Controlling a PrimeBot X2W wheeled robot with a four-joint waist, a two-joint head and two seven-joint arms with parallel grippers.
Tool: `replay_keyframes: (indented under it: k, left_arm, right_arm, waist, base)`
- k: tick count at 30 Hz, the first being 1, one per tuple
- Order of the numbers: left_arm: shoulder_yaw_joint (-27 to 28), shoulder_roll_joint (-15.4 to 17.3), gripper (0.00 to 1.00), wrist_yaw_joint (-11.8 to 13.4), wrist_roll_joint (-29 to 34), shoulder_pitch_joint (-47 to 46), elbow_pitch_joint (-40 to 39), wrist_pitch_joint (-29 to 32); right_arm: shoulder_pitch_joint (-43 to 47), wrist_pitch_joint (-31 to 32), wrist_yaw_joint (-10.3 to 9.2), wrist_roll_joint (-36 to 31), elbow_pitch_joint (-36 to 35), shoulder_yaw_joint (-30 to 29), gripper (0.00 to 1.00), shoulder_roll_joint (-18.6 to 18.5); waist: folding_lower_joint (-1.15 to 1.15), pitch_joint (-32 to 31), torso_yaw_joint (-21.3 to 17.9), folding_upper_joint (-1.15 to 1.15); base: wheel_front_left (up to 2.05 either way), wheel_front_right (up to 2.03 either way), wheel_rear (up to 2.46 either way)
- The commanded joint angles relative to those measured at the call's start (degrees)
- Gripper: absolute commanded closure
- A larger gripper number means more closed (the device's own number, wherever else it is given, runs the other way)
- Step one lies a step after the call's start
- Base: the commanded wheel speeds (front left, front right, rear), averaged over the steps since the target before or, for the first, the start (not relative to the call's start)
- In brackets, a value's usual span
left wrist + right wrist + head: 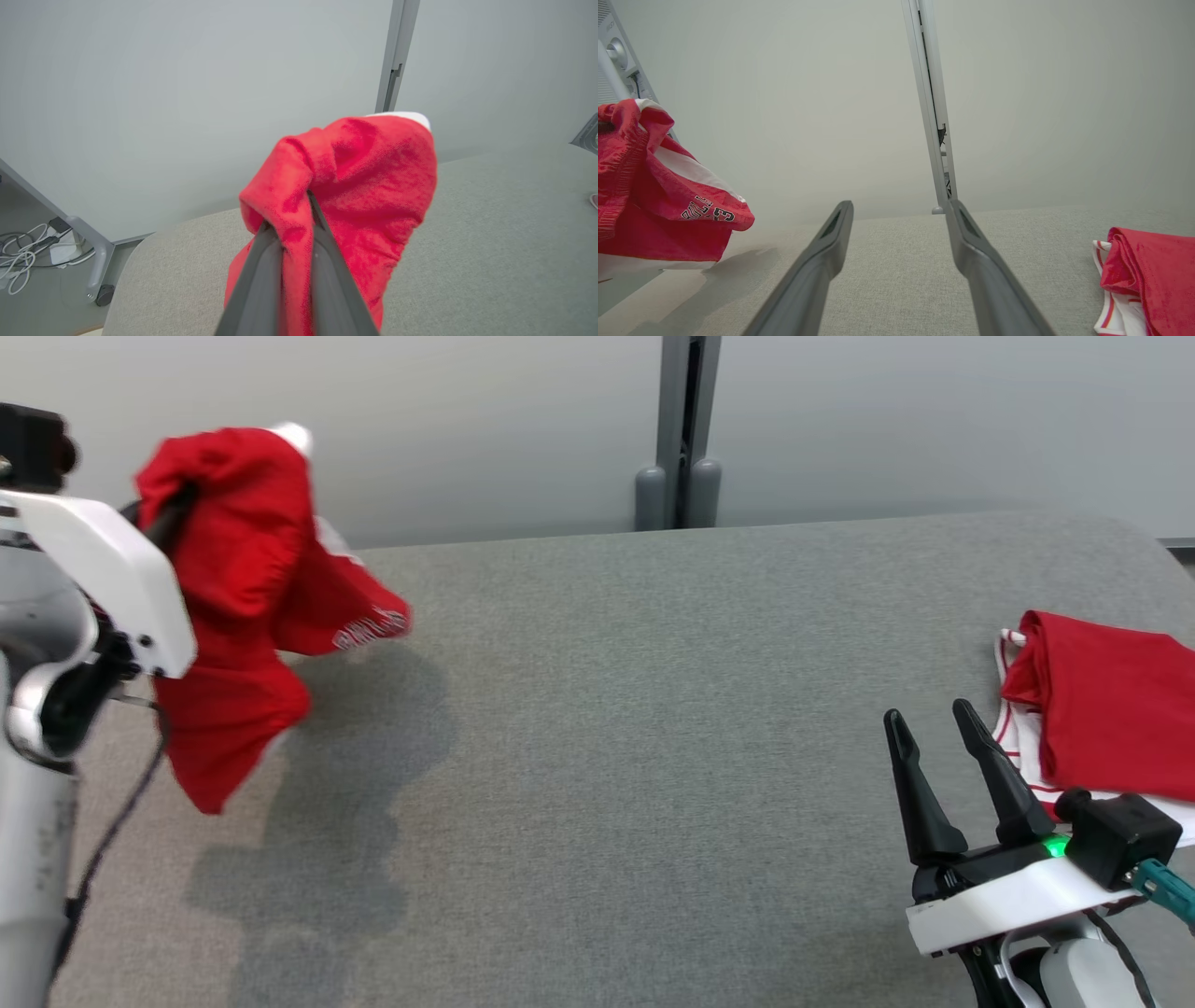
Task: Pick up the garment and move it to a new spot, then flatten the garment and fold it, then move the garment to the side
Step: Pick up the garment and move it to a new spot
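Now: left gripper [289,210] clenched on red garment [238,569]. Cloth bunched over fingertips and hanging straight below, long axis vertical, lifted off table [653,709]. Table centre lies rightward and below. Right gripper [929,714] spread, empty, well apart; left arm nearer.

The right hand [928,712] has two long, black, pointy fingers [920,793] on a white base [1008,901], a small green light [1056,847], and a black box [1120,835] with a blue-green plug [1167,887]. The left arm's white cover [112,579] has a thin black cable [105,845].
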Motion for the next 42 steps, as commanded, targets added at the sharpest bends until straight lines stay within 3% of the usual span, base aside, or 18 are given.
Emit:
replay_keyframes:
  k: [1,9,15,22,31,32,33,34,35,42]
  left_arm:
    - [-0.12,-1.15,1.0,0.54,-1.29,1.88,-3.07,0.71]
    - [-2.75,-9.89,1.0,2.62,-8.55,6.76,-19.79,5.1]
    - [-5.49,-14.49,1.0,4.44,-11.13,11.87,-25.07,5.55]
    - [-7.8,-12.82,1.0,3.38,-7.03,19.82,-16.93,0.69]
    - [-10.37,-9.56,0.98,1.16,-0.45,22.18,1.99,-11.59]
    - [-10.58,-9.67,0.83,1.28,0.0,21.85,3.34,-12.5]
    - [-10.74,-9.92,0.62,1.38,0.28,21.55,4.78,-13.23]
    - [-10.95,-10.11,0.09,1.42,0.63,21.25,5.98,-13.77]
    - [-11.11,-10.25,0.0,1.4,0.95,20.85,6.95,-14.47]
    - [-11.13,-11.79,0.0,1.88,1.53,18.8,8.88,-19.74]
  right_arm:
    - [0.62,0.12,0.01,0.1,-0.12,-0.12,0.0,-0.23]
    - [1.89,0.63,0.01,-0.02,-0.75,-1.73,0.0,-0.63]
    - [2.01,1.01,0.01,0.05,-1.28,-2.2,0.0,-0.71]
    - [1.15,0.98,0.01,0.37,-0.97,-1.98,0.0,-0.43]
    - [0.44,1.35,0.01,0.21,-0.53,-2.37,0.0,-1.27]
    - [0.54,1.49,0.01,0.07,-0.51,-2.33,0.0,-1.27]
    - [0.61,1.66,0.01,-0.04,-0.53,-2.27,0.0,-1.23]
    - [0.69,1.83,0.01,-0.11,-0.55,-2.22,0.0,-1.19]
    - [0.74,1.94,0.01,-0.15,-0.61,-2.15,0.0,-1.14]
    - [1.15,2.85,0.01,-0.62,-1.16,-2.35,0.0,-1.4]
  waist:
    - [0.0,-1.14,-1.44,0.0]
    - [0.0,-2.41,-4.53,0.0]
    - [0.0,-2.05,-6.71,0.0]
    - [0.0,-0.86,-8.76,0.0]
    - [0.0,-0.1,-9.64,0.0]
    - [0.0,-0.11,-9.55,0.0]
    - [0.0,-0.13,-9.41,0.0]
    - [0.0,-0.23,-9.24,0.0]
    - [0.0,-0.31,-9.1,0.0]
    - [0.0,-0.87,-7.34,0.0]
  base:
    - [0.0,0.0,0.0]
    - [0.0,0.0,0.0]
    - [0.0,0.0,0.0]
    - [0.0,0.0,0.0]
    - [0.0,0.0,0.0]
    - [0.0,0.0,0.0]
    - [0.0,0.0,0.0]
    - [0.0,0.0,0.0]
    - [0.0,0.0,0.0]
    - [0.0,0.0,0.0]
